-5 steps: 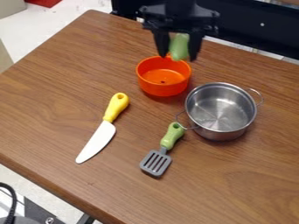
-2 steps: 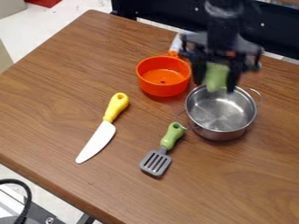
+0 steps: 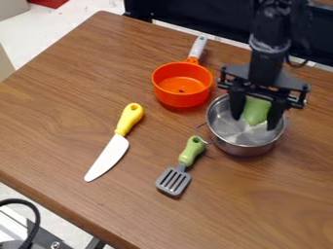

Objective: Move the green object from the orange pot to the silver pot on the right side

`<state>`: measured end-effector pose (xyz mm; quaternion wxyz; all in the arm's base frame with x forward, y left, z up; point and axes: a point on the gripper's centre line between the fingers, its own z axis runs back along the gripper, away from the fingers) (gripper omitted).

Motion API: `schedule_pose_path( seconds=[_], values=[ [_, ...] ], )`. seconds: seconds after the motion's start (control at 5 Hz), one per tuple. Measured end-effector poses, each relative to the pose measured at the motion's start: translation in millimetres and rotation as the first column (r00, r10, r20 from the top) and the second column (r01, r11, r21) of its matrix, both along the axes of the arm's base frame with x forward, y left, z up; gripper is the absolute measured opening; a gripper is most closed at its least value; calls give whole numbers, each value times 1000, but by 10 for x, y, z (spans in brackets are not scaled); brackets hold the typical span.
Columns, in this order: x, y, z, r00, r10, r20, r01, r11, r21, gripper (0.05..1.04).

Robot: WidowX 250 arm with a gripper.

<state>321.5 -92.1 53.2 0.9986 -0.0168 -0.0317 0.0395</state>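
Moved since the last frame: gripper [image 3: 254,122], and with it the green object [image 3: 257,110], shifted toward the right of the view and lowered from the far rim of the silver pot [image 3: 244,150] into its mouth. Handle [image 3: 198,47] of the orange pot [image 3: 179,101] is now uncovered. Both pots, knife [image 3: 110,155] and spatula [image 3: 174,181] unchanged in position.

Key relation: green object lies directly between the jaws, one finger on either side. Its long axis runs roughly along the fingers, broad end up, narrower end down toward the pot floor. Jaws parted only by the object's width; judged to be gripping it. Contact between object and pot floor: cannot tell.

Containers: silver pot holds the object and the finger ends, both toward the far half of its opening. Orange pot stands upright just beside it, toward the left of the view; inner floor in view, small dark spot on it. Spatula's green grip lies by the silver pot's wire handle [image 3: 203,133], on the worktop [image 3: 71,97].

Step in hand, judged: placing, close to done. Next: lower slightly if needed, spread the jaws, lift straight up. Risk: a finger catching the rim on opening and dragging the pot.
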Motion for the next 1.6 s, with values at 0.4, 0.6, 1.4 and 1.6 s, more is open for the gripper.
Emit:
schedule_pose_path(
  seconds=[0.4, 0.6, 1.4, 1.6],
  values=[
    [47, 37, -35, 1000, 0, -30, -1, 1000, -13, 966],
    [68, 72, -34, 1000, 5, -21, -5, 1000, -10, 998],
    [45, 517, 577, 997, 73, 2, -73, 995, -65, 997],
    [137, 738, 736, 991, 134, 21, -133, 990, -53, 997]
  ],
)
